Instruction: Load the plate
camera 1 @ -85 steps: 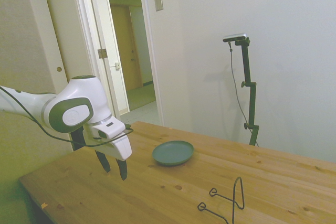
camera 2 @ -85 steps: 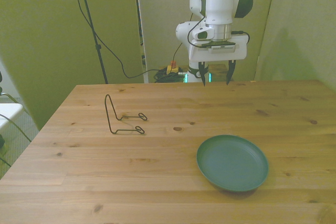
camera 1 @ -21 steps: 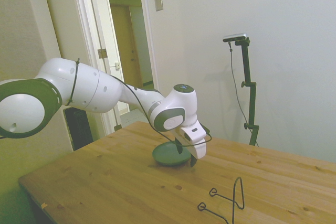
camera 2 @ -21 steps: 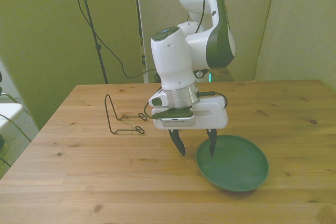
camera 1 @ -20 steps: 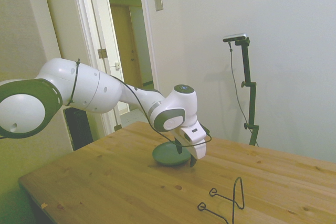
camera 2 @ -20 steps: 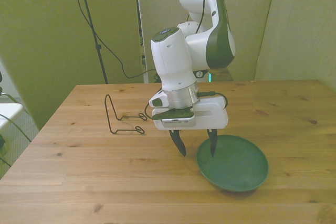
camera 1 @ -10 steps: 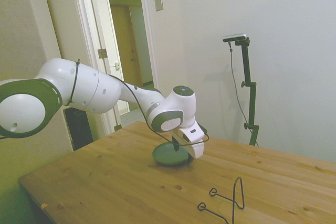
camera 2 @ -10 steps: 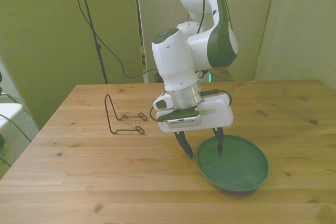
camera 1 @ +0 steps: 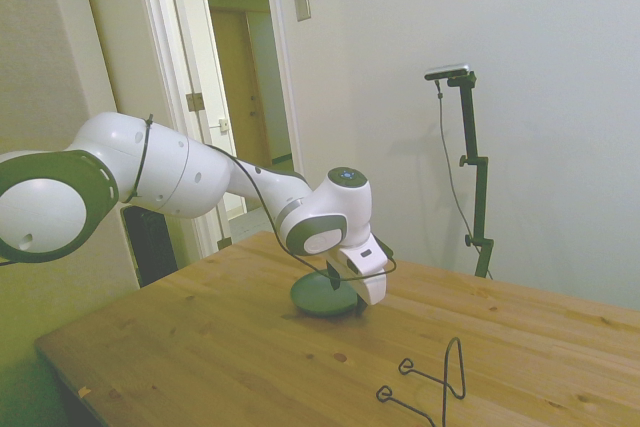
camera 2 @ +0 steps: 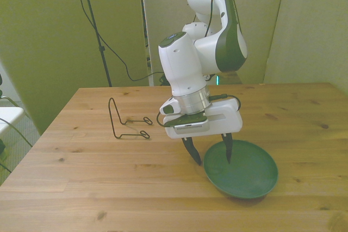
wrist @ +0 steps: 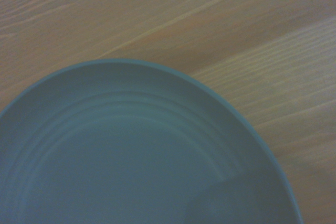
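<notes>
The plate [camera 2: 244, 173] is a round, shallow teal dish lying flat on the wooden table [camera 2: 81, 183], toward the front view's right. My gripper [camera 2: 212, 157] is open and low over the plate's rim on the front view's left side. One finger [camera 2: 227, 150] hangs over the plate's inside, the other finger [camera 2: 194, 155] outside the rim over bare wood. In the side view the gripper [camera 1: 352, 299] covers part of the plate [camera 1: 318, 297]. The wrist view is filled by the plate [wrist: 131, 166], close up, with wood beyond its edge.
A thin black wire rack [camera 2: 124, 120] stands on the table toward the front view's left; in the side view the rack [camera 1: 437, 379] is near the front edge. An open doorway [camera 1: 245, 97] lies behind the arm.
Over the last second the gripper edged slightly toward the front view's right and a little lower at the plate's rim. It stayed open. The plate and rack have not moved.
</notes>
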Controlling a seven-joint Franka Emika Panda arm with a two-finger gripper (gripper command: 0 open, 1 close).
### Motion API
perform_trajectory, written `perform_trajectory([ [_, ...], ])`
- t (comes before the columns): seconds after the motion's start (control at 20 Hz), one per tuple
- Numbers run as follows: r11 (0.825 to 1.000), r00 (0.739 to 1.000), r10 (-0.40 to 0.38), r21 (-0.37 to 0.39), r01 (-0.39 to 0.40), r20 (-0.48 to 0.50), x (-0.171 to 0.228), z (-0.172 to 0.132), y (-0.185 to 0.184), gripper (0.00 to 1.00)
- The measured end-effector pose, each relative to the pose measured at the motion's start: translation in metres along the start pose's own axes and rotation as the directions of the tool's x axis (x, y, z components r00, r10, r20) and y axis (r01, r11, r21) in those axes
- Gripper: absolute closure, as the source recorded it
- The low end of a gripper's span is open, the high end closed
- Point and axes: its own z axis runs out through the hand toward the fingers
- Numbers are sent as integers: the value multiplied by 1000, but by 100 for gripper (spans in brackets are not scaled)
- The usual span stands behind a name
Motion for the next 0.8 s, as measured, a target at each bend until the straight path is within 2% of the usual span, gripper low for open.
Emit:
perform_trajectory([
  [0.8,1000,1000,6,-6,-6,1,3,3,4,100],
])
